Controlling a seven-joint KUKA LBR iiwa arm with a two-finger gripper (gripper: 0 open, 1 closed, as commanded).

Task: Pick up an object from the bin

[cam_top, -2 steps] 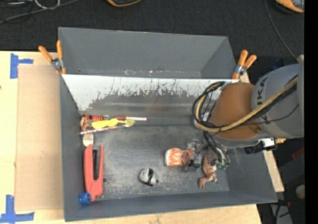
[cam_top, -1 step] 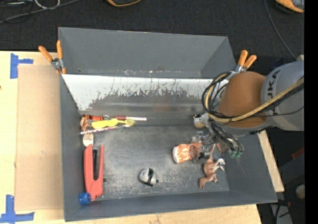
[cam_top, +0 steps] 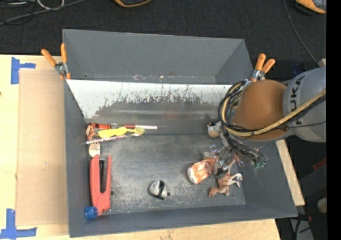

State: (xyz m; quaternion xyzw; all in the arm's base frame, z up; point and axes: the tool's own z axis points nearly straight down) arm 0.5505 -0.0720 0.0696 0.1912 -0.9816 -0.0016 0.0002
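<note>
We read the floor of the grey metal bin (cam_top: 160, 159) as a clock face, with 12 o'clock at the far wall, at the top of the view. The arm reaches in from 3 o'clock, and its round orange cover (cam_top: 258, 107), wrapped with dark cables, hangs over the right part of the floor.

Below the cover the gripper (cam_top: 230, 158) is low, at about 4 o'clock, among dark parts and wires. Whether it is open or closed we cannot tell, and we see nothing clearly held in it. Just beside it, toward 5 o'clock, lies a crumpled orange-and-white piece (cam_top: 199, 172). The two look very close, but we cannot tell if they touch. A small brown animal figure (cam_top: 226, 184) lies near the front wall, also at 5 o'clock, just right of the crumpled piece.

The other things are well apart from the gripper:
- A small white-and-black round thing (cam_top: 158, 189) lies at 6 o'clock.
- A long red-handled tool (cam_top: 100, 180) lies along the left wall at 8 o'clock, with a blue tip at its near end.
- A thin yellow piece (cam_top: 121, 132) lies at 10 o'clock among a few small things.
- A small pale object (cam_top: 214, 129) sits at 2 o'clock, just left of the cover.
</note>
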